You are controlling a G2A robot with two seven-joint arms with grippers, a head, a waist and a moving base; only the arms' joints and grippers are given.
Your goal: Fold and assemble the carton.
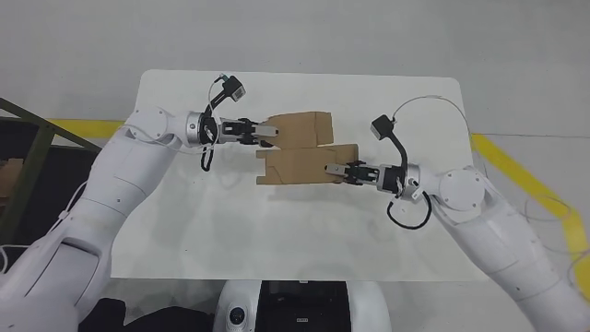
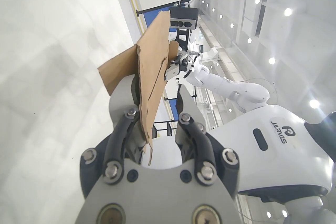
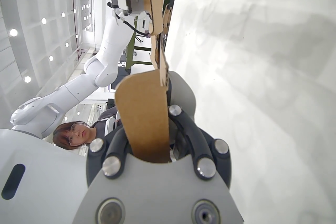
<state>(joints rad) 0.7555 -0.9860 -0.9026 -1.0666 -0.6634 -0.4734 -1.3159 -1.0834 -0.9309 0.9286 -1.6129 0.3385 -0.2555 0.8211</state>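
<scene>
Looking at this, the carton is a flat, part-folded sheet held over the middle of the table. Its long axis runs straight from one hand to the other, so each hand sits at an opposite end. The left hand has the far panel's edge slipped between its fingers, but they're spread, one lying on the card and the other clear of it, while the right hand looks pinched tight on the near panel's end flap. My guess is the left hand takes hold of the card next, since its fingers are closing.
</scene>
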